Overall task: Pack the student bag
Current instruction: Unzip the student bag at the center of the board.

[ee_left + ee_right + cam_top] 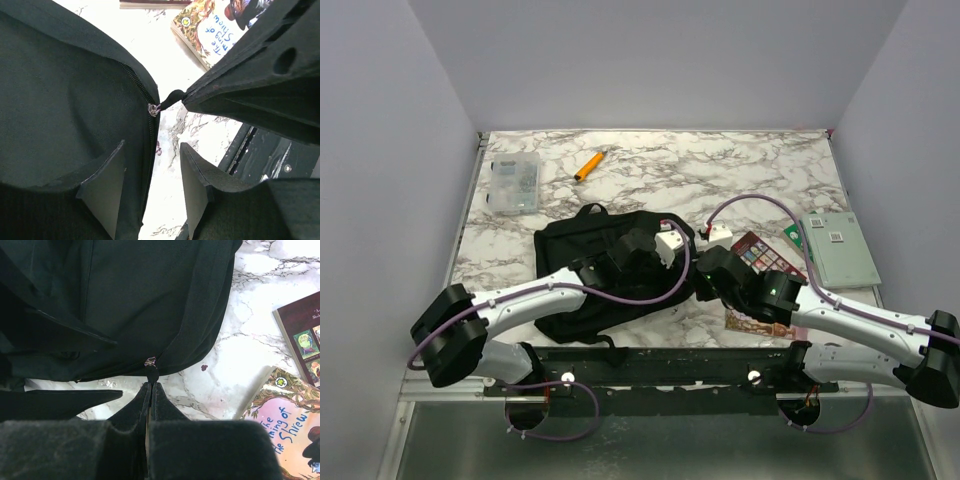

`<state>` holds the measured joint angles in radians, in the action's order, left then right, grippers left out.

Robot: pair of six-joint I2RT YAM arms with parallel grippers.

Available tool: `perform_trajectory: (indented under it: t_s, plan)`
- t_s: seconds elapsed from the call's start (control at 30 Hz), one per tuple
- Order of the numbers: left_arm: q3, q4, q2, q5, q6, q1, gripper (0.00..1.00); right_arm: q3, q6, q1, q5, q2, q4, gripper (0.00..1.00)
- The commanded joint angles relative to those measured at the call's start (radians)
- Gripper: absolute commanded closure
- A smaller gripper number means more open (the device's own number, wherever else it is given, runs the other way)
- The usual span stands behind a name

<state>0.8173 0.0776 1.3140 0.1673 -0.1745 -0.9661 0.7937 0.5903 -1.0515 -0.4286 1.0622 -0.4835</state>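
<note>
— Where's the bag (565,250)?
— Flat on the table (720,170), near centre. My right claw (151,385) pinches its zipper tab (151,373); my left claw (151,145) gapes over its edge, holding nothing.
— Risk?
— Unpinned, the bag could drag when I pull, or the tab slips.

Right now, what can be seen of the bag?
The bag is a large black backpack of soft woven fabric. It lies slack on the marble table, left of centre, with its small top loop pointing away from the arms. A zip runs along the edge nearest the right arm, and the right gripper is shut on the black tab of the zip pull. The open left gripper straddles that edge; whether it touches the bag is unclear.
</note>
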Motion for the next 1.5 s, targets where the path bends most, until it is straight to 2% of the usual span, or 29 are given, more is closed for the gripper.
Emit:
perform_trajectory:
  t_s: [0.0,0.13,0.27,0.37,0.47,0.63,0.73,0.87,1.07,1.13,1.2,1.27,1.33,1.47]
  plan:
    - [0.043,-0.012,0.058,0.002,0.021,-0.015,0.52,0.002,0.020,0.004,-0.012,-0.015,-0.014,0.99]
    - [0.057,-0.011,0.101,-0.031,0.022,-0.018,0.52,0.009,0.024,0.004,-0.005,-0.016,-0.016,0.99]
    - [0.069,-0.012,0.140,-0.056,0.022,-0.017,0.60,0.018,0.017,0.005,-0.002,-0.013,-0.013,0.99]
    - [0.067,-0.012,0.152,-0.081,0.024,-0.017,0.75,0.031,0.029,0.005,-0.022,-0.002,-0.028,0.99]
    - [0.044,-0.014,0.136,-0.105,0.028,-0.027,1.00,0.051,0.093,0.006,-0.092,0.021,-0.074,0.99]
    - [-0.082,-0.058,0.036,-0.203,0.013,-0.100,1.00,0.124,0.228,0.008,-0.289,0.094,-0.218,0.99]
    - [-0.176,-0.085,-0.047,-0.228,-0.042,-0.148,1.00,0.145,0.213,0.058,-0.345,0.118,-0.223,0.99]
    - [-0.303,-0.149,-0.157,-0.257,-0.115,-0.221,1.00,0.134,0.062,0.198,-0.235,0.144,-0.067,0.99]
    - [-0.370,-0.224,-0.230,-0.201,-0.214,-0.238,1.00,0.159,-0.085,0.211,-0.041,0.168,0.101,0.99]
    - [-0.358,-0.237,-0.231,-0.174,-0.236,-0.231,1.00,0.163,-0.066,0.211,0.029,0.168,0.083,1.00]
    - [-0.324,-0.231,-0.209,-0.092,-0.249,-0.208,1.00,0.179,0.003,0.211,0.064,0.173,-0.015,0.99]
    - [-0.295,-0.222,-0.185,0.016,-0.261,-0.177,0.81,0.173,0.078,0.211,0.093,0.160,-0.103,0.98]
    - [-0.281,-0.217,-0.173,0.051,-0.266,-0.165,0.56,0.130,0.147,0.211,0.114,0.112,-0.155,0.91]
    - [-0.239,-0.164,-0.180,0.075,-0.210,-0.163,0.34,0.055,0.236,0.211,0.115,-0.024,-0.250,0.75]
